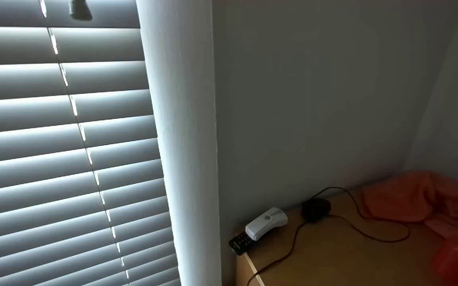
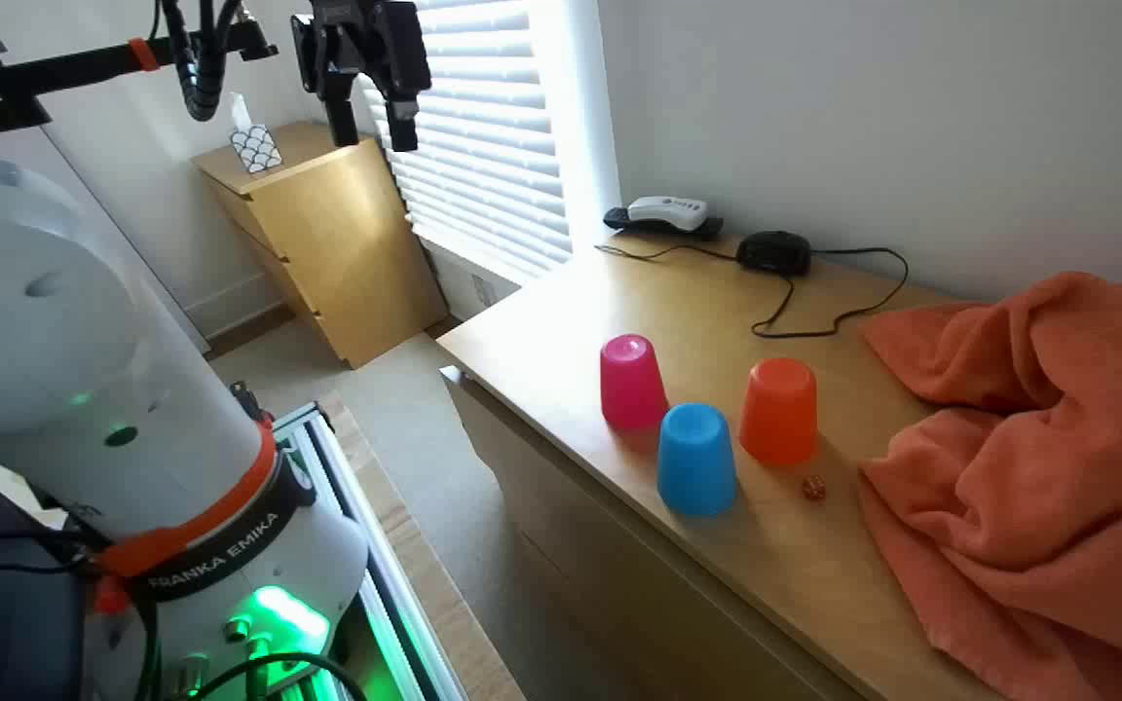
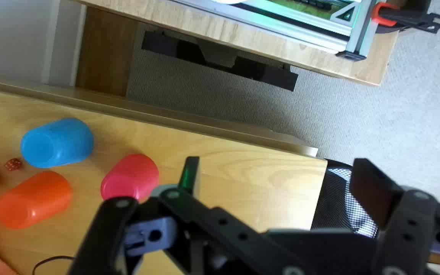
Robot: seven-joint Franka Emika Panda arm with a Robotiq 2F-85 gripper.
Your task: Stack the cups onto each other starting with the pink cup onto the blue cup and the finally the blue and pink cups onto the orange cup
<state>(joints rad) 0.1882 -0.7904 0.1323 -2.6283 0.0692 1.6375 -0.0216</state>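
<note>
The pink cup, the blue cup and the orange cup stand upside down and separate on the wooden dresser top. In the wrist view the pink cup, blue cup and orange cup lie left of the jaws, pink nearest. My gripper is open and empty, high up and well away from the cups in an exterior view. Its spread fingers show in the wrist view. A blurred red shape sits at an exterior view's corner; I cannot tell which cup.
A crumpled orange towel covers the dresser's one end. A small red die lies near the orange cup. A black box with a cable and a white remote lie along the wall. Window blinds stand beyond the dresser's end.
</note>
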